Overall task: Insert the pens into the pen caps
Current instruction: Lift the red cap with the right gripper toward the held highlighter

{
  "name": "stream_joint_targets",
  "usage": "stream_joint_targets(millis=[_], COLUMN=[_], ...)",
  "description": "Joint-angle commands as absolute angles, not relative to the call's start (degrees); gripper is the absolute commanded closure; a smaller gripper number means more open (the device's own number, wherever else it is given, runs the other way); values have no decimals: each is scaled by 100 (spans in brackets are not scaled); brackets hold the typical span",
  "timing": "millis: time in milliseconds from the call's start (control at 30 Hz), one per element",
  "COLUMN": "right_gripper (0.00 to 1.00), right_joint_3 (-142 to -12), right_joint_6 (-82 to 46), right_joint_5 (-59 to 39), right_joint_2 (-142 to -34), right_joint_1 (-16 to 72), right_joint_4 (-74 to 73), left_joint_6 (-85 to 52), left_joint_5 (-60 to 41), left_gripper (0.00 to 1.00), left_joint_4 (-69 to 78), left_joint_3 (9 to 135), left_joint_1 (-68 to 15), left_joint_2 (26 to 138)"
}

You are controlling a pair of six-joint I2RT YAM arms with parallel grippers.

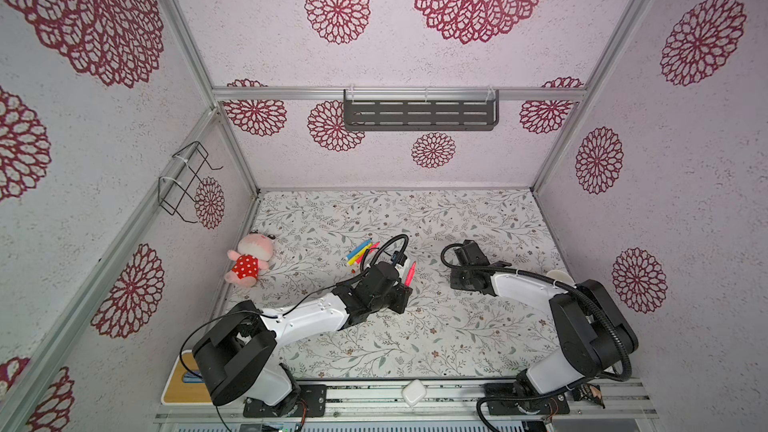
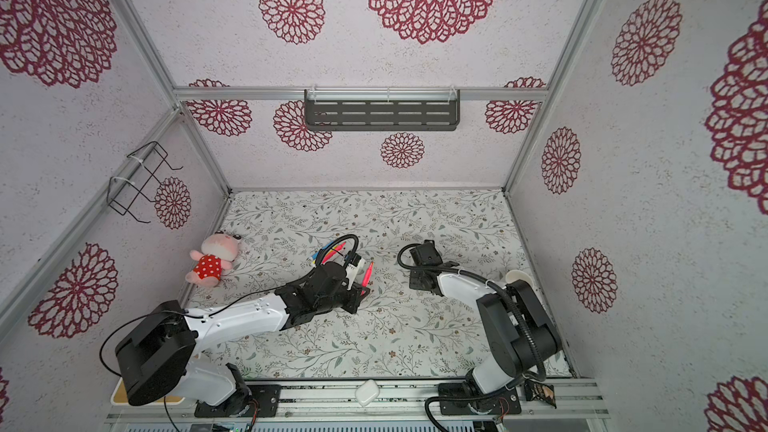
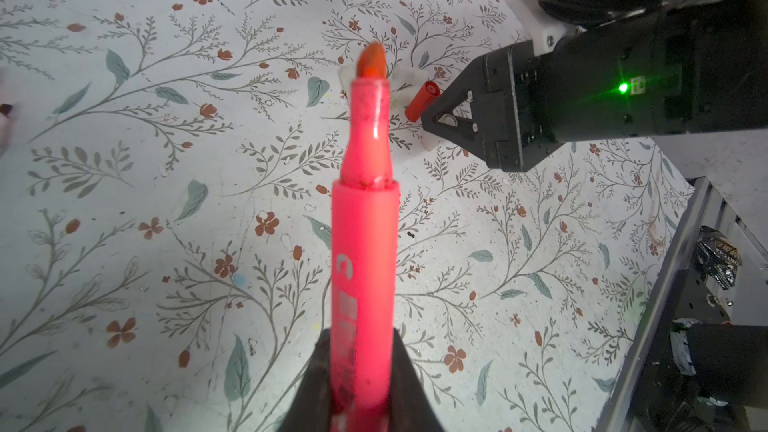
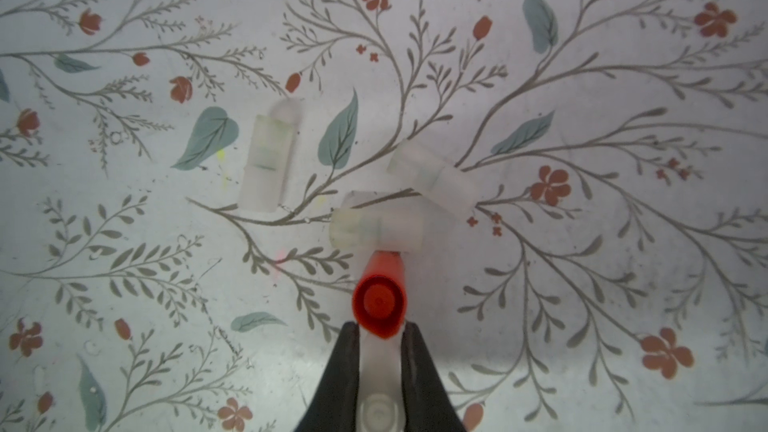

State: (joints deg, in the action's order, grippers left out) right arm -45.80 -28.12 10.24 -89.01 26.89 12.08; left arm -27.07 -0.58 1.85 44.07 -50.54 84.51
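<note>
firmly left pincer (image 3: 359, 338) grips pen (image 3: 363, 243), right pincer (image 4: 380, 326) cap (image 4: 379, 303).

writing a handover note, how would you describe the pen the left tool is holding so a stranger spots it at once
On the floral table, find the left tool near the middle. Clamped in it is the pink pen, uncapped, its orange-red tip bare. The other pens lie loose in a bunch farther back; this is the only one gripped.
</note>
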Motion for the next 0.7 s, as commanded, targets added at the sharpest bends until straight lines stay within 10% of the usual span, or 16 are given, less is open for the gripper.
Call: stream_joint_targets(millis=[0, 667], right_gripper=[91, 97], right_joint_3=[-4569, -4635], right_joint_6=[-2852, -1914], right_joint_5=[1000, -1019], right_joint_2=[-8467, -5965], right_joint_1=[2756, 2767], right_joint_4=[1435, 1491], left_joint_6=[-2664, -2586], left_joint_5=[-13, -469], left_gripper=[100, 100], left_joint_4=[363, 1072], left_joint_3=[4297, 3894], left_joint_1=[-5106, -5106], left_joint_2=[8230, 7770])
